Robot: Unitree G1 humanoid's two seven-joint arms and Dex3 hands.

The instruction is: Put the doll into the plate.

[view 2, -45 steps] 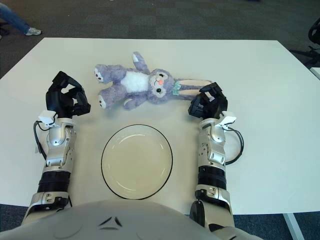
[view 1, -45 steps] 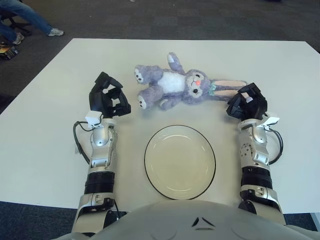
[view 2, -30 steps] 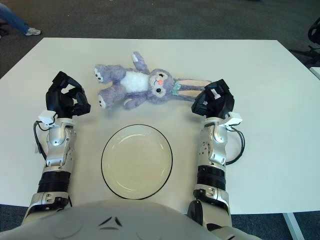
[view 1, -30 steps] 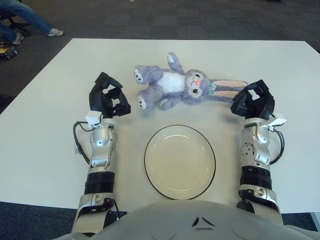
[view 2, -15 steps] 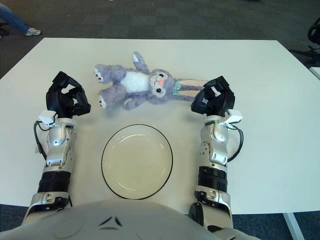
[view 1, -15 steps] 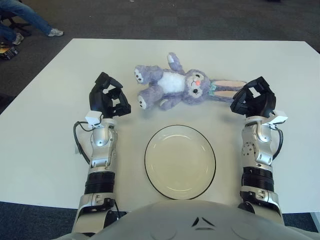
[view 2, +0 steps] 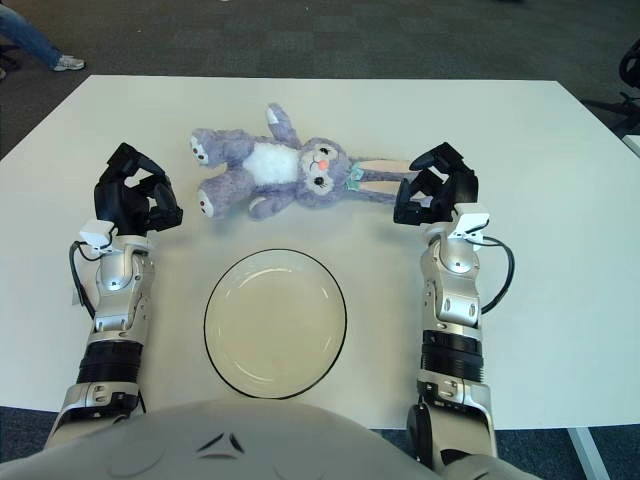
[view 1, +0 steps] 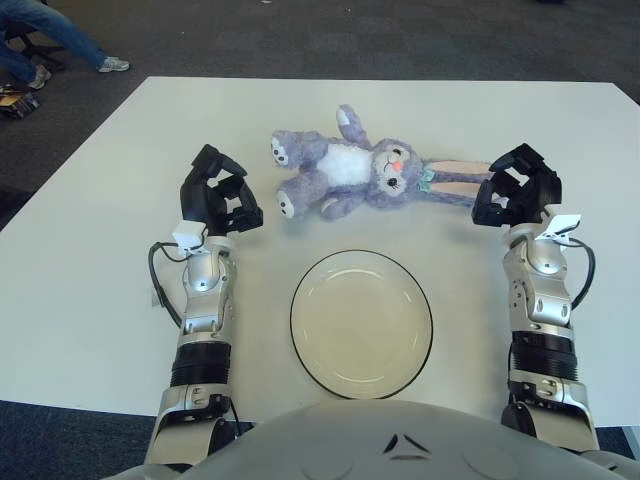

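Note:
A purple plush bunny doll [view 1: 345, 172] lies flat on the white table, head to the right, its long ears [view 1: 455, 176] stretching rightward. An empty white plate with a dark rim [view 1: 362, 252] sits nearer to me, just below the doll. My right hand [view 1: 516, 190] hovers at the tips of the ears with its fingers arched and nothing held between them. My left hand [view 1: 220, 198] shows to the left of the doll's feet, a short gap away, fingers relaxed and empty.
The white table [view 1: 100, 300] reaches its far edge behind the doll, with dark carpet beyond. A person's legs [view 1: 50, 30] show on the floor at the far left. Bare tabletop lies on both sides of the plate.
My right hand has shifted to the right and a little farther from me, ending at the ear tips. The doll, the plate and my left hand have stayed put.

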